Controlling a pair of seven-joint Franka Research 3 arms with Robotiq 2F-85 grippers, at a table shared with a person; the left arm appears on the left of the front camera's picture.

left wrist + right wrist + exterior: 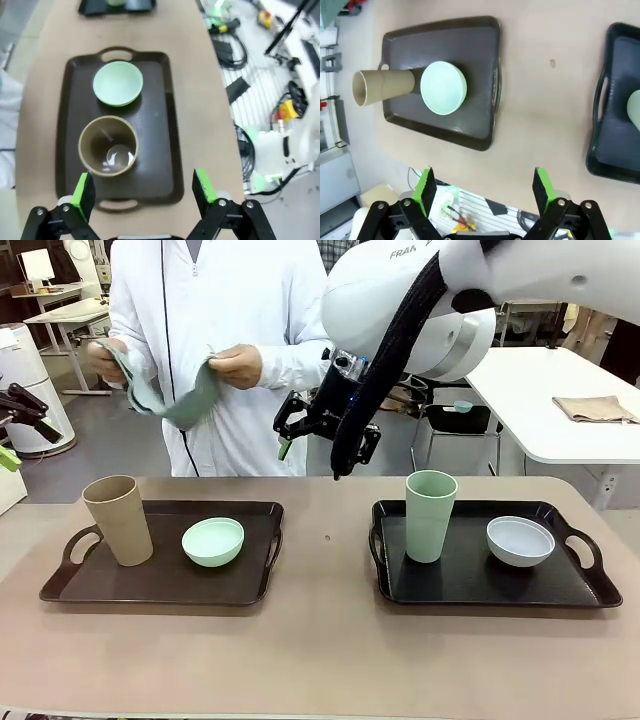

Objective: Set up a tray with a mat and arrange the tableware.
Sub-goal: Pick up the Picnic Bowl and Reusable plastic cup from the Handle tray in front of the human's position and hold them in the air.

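Above the table (540, 115), the right tool (483, 186) hangs raised, jaws apart.

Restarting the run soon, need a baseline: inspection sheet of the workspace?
Surface: table, one small dark spot between the trays.
Job's things: left tray holds tan cup and mint bowl; right tray holds green cup and white bowl; all upright.
Clutter: nothing seen.
Claws: left claw open, empty, raised off to the left of the tan cup; right claw open, empty, high over the table's middle.
Cables: black sleeve along the right arm; loose cables on the floor beside the table.
Surroundings: person at the far side holding a grey-green cloth; white table behind.
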